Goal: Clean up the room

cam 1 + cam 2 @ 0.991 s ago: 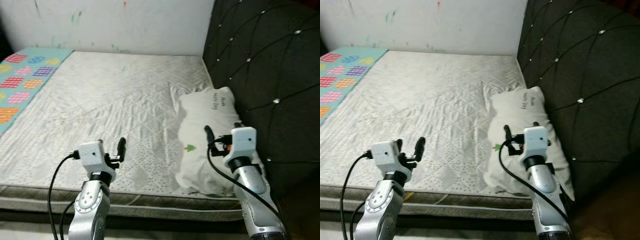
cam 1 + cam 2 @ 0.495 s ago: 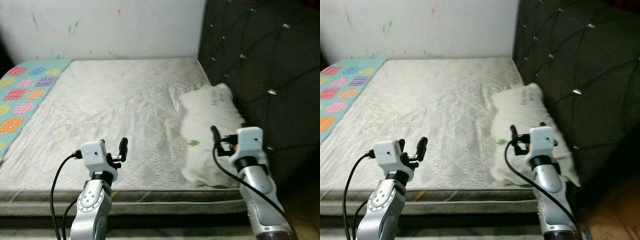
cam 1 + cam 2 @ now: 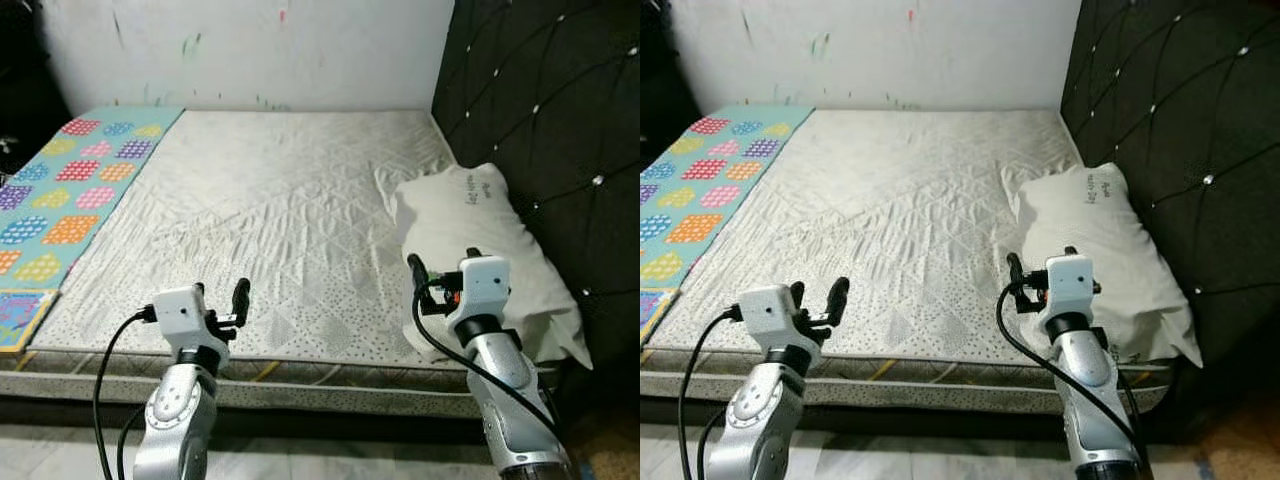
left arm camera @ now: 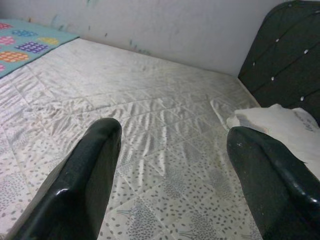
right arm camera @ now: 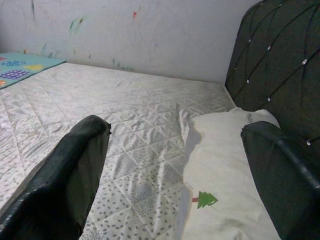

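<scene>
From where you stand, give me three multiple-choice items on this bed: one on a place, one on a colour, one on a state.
1. Where does the white pillow lie?
A. against the dark tufted headboard
B. on the patterned blanket
C. on the floor

2. What colour is the small tree printed on the pillow?
A. red
B. green
C. blue

3. How are the fingers of the left hand set?
A. shut on the pillow
B. shut on nothing
C. spread open over the quilted mattress

Key: 1 A, its side rests along the headboard; 2 B, right wrist view shows it green; 3 C, left wrist view shows a wide gap.
</scene>
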You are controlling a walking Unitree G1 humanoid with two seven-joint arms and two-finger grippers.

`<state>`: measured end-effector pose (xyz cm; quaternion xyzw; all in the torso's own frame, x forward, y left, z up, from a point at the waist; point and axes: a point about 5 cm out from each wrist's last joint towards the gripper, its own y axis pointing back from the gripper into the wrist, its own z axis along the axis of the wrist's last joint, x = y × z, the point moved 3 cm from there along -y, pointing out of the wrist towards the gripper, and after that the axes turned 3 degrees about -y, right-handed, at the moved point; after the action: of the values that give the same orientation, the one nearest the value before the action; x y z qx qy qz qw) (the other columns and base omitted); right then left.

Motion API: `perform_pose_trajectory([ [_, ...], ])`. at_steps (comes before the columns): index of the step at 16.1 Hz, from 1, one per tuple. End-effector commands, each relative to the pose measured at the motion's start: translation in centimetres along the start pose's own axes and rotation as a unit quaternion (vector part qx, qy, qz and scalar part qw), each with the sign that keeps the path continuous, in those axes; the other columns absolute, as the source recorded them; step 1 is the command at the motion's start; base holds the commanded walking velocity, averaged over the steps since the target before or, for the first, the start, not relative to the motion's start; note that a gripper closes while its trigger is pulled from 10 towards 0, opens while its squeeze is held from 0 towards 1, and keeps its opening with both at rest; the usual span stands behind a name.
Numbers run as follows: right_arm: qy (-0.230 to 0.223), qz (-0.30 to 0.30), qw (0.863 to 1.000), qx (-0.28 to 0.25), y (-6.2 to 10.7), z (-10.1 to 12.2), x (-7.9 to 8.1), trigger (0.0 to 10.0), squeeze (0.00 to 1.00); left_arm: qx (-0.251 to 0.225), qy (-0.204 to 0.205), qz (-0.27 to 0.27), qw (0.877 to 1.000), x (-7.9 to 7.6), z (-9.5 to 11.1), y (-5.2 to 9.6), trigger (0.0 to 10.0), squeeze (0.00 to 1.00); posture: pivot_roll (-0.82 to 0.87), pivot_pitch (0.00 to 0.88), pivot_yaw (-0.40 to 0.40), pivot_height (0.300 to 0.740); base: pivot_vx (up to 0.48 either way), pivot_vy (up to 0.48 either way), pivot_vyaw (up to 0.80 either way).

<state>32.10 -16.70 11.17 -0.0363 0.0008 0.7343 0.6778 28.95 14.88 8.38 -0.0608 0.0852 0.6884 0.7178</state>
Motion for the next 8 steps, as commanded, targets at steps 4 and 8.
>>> perform_pose_trajectory([
  [4,-0.001,-0.002,1.000,-0.007,-0.21,0.39,0.04,10.0,0.00,-0.010,0.002,-0.012,1.000,-0.23,0.59,-0.02,10.0,0.00,-0.19,0.000,0.054,0.740,0.263,0.000,0.00],
  [8,-0.001,-0.002,1.000,-0.006,-0.18,0.32,0.06,10.0,0.00,-0.009,0.005,-0.017,1.000,-0.35,0.61,0.01,10.0,0.00,-0.19,0.000,0.055,0.740,0.291,0.000,-0.23],
])
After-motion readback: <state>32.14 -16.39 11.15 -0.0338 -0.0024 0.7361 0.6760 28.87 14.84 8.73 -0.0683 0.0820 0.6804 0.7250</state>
